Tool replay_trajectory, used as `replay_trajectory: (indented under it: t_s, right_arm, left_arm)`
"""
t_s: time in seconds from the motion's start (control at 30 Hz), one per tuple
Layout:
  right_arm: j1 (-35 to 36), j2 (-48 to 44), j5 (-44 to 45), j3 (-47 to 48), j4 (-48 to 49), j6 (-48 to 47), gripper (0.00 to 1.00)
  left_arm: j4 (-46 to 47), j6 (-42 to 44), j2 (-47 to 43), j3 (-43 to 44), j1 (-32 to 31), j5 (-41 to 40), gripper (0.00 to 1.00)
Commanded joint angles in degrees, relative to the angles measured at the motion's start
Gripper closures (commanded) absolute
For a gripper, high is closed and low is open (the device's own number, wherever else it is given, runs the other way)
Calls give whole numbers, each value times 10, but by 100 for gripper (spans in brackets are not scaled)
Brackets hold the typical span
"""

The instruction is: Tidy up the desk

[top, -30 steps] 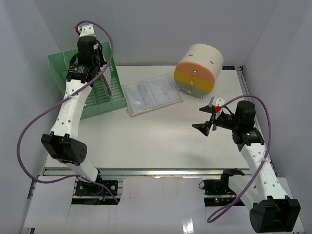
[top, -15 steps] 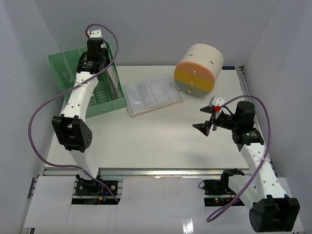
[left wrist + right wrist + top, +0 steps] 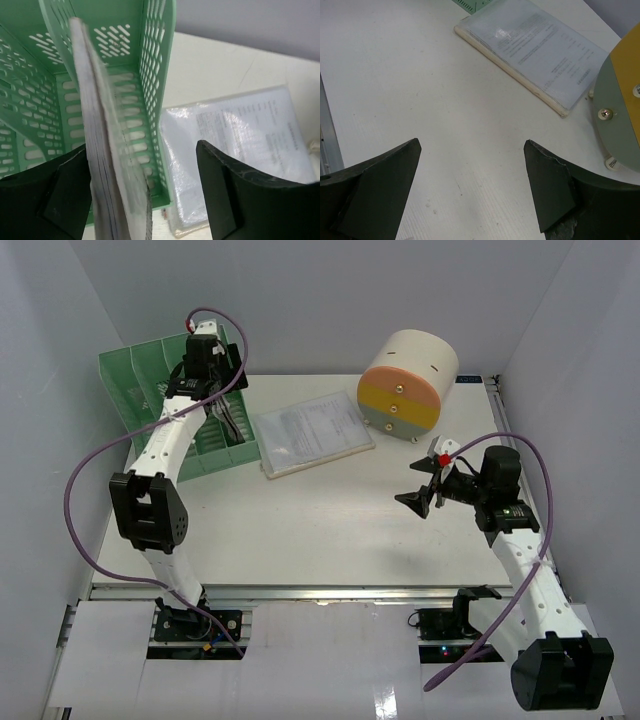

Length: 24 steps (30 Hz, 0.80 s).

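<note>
Nearest the arm bases, the right gripper (image 3: 418, 483) is held above the right side of the desk (image 3: 300, 530), its fingers spread wide with nothing between them; no change is seen in it over the last second. The desk, a white tabletop, is left bare through its middle. Further back, a plastic-sleeved bundle of papers (image 3: 312, 432) is seen lying flat on the desk, just beside the green file rack (image 3: 125, 380) at the far left corner, and not yet filed.

Over that rack the change is recorded. The left gripper (image 3: 137, 150), closed on a sheaf of papers (image 3: 95, 115) a second ago, has been opened. Its wrist has been carried across the rack toward the desk-side wall. The sheaf is now left standing on edge inside the rack, close against one finger, with a clear gap to the other; whether that finger is touched cannot be told.

One filing step is judged complete. A straight lift is judged advisable so that the sheaf is not tipped. Farthest back, a round container (image 3: 405, 380) banded in peach, yellow and grey is left standing on its small feet at the right.
</note>
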Motion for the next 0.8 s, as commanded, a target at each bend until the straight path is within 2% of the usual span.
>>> replay_trajectory:
  t_s: [0.0,0.1,0.27,0.3,0.37,0.43,0.57,0.67,0.77]
  right_arm:
    - [-3,10,-27,-6,6,-16,10]
    - [-2,16,-55,-4,-30,-90,10]
    - [2,30,-91,-10,-115,-281,10]
    - [3,33,-98,-11,-117,-287,10]
    - [17,50,-104,-5,-194,-453,10]
    - [43,64,-83,7,-222,-520,10]
    - [174,139,48,42,-207,-541,10]
    - [258,201,121,62,-129,-507,9]
    - [317,295,174,114,-55,-460,3]
  left_arm:
    - [27,29,-96,-43,-1,96,8]
    - [42,38,-155,-92,-1,151,5]
    - [82,37,-285,-193,-1,206,3]
    - [89,35,-309,-215,-1,212,2]
    - [112,31,-372,-287,-1,234,2]
    - [133,21,-434,-358,-1,247,2]
    - [176,-2,-534,-515,-1,278,2]
    - [185,6,-607,-591,-1,289,2]
    - [179,22,-647,-642,-1,285,2]
